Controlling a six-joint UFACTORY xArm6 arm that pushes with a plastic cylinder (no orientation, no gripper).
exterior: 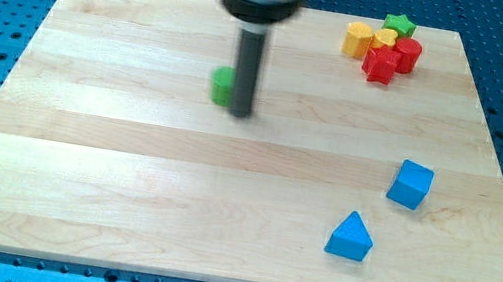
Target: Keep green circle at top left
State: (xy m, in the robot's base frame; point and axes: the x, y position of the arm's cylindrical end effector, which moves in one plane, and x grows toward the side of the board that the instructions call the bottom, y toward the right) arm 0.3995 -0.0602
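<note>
The green circle (pixel 223 86) lies on the wooden board (pixel 107 159), a little left of the middle in the upper part of the view. My rod comes down from the view's top, and my tip (pixel 241 112) stands right against the circle's right side, hiding part of it. I cannot tell whether the tip touches it.
A cluster sits at the view's top right: a green star (pixel 399 25), a yellow block (pixel 357 38), a smaller yellow block (pixel 385 39), a red block (pixel 408 54) and a red star-like block (pixel 379 65). A blue cube (pixel 411 184) and a blue triangle (pixel 350 237) lie at the lower right.
</note>
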